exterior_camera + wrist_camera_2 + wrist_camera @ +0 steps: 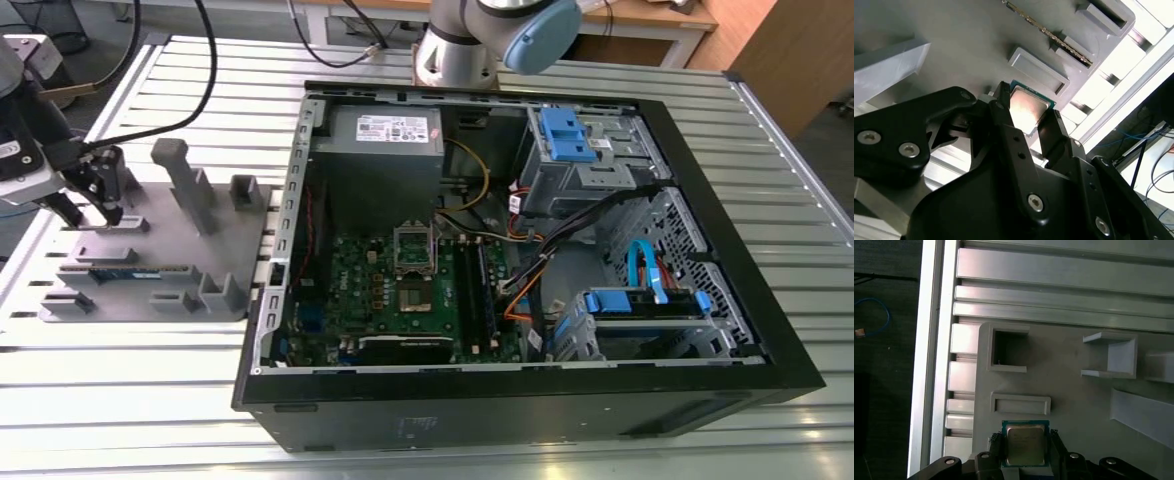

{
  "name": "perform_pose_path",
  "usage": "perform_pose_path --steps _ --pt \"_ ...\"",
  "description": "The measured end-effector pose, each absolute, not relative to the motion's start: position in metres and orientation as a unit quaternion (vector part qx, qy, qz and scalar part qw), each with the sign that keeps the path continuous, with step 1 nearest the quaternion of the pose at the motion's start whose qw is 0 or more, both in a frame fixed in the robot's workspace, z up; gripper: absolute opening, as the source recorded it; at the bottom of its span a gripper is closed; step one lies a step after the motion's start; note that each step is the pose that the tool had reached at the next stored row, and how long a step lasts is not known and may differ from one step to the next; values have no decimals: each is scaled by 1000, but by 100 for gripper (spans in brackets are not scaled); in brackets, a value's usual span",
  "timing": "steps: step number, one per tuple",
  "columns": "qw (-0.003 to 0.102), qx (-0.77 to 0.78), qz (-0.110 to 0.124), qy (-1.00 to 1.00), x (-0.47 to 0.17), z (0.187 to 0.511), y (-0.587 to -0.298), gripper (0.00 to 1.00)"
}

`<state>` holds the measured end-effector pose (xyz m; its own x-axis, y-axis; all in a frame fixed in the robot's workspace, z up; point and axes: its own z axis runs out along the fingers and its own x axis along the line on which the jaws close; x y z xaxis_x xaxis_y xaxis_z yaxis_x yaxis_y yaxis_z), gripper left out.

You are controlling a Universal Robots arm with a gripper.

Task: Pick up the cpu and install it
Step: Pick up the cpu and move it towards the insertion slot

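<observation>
Case [534, 415] lies open on the table [134, 400], motherboard [400, 290] exposed, well apart from the action. Over at the exterior view's left, the gripper [91, 215] is down on the grey tray [160, 230]. In both wrist views its fingers [1004, 120] are narrowed to chip width, pinching the cpu [1025, 444] by two opposite edges at its tray seat. Lifted or not, I can't tell. Pickup underway; install not yet done.

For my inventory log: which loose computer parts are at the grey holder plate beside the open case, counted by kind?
Square silver-topped cpu chip: 1
Long narrow blue memory stick: 1
Total: 2
</observation>
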<state>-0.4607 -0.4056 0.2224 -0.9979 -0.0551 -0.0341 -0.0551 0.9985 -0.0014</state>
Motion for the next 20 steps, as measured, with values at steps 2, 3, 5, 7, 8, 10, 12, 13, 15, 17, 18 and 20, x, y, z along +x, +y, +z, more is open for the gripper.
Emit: perform_pose_path --steps 2,3,5,7,8,10,12,13,15,17,18,20 --pt "17 -28 0 999 -461 222 -406 47" --pt "17 -28 0 999 -461 223 -406 47" --pt "17 -28 0 999 -461 223 -406 47" --pt "17 -28 0 999 -461 223 -406 47" --pt "17 -28 0 999 -461 223 -406 47" --pt "17 -28 0 999 -461 223 -406 47" --pt "17 -28 0 999 -461 223 -406 47" --pt "17 -28 0 999 -461 223 -406 47" --pt "17 -28 0 999 -461 225 -406 47" --pt "17 -28 0 999 -461 228 -406 47" --pt "17 -28 0 999 -461 230 -406 47" --pt "17 -28 0 999 -461 236 -406 47"
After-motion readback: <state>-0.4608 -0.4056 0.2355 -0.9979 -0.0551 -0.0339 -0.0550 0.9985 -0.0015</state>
